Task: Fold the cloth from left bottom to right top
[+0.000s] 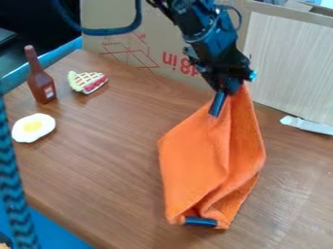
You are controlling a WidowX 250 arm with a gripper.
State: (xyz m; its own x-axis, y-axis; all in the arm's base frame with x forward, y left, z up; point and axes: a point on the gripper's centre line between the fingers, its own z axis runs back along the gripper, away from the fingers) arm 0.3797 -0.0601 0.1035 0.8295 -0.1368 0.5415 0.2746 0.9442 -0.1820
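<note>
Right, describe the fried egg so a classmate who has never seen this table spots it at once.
On the brown wooden table, go to the left side of the view. Just below the brown bottle lies the fried egg. It is flat and white with a yellow middle, unlike the standing bottle and the pie slice with its crisscross top.

Orange cloth (195, 165), brown table (104, 155), white egg (23, 131) with yellow yolk (32, 127).

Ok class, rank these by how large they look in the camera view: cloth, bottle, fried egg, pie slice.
1. Cloth
2. Bottle and fried egg: too alike to rank; the bottle is longer, the egg wider
3. Pie slice
</note>
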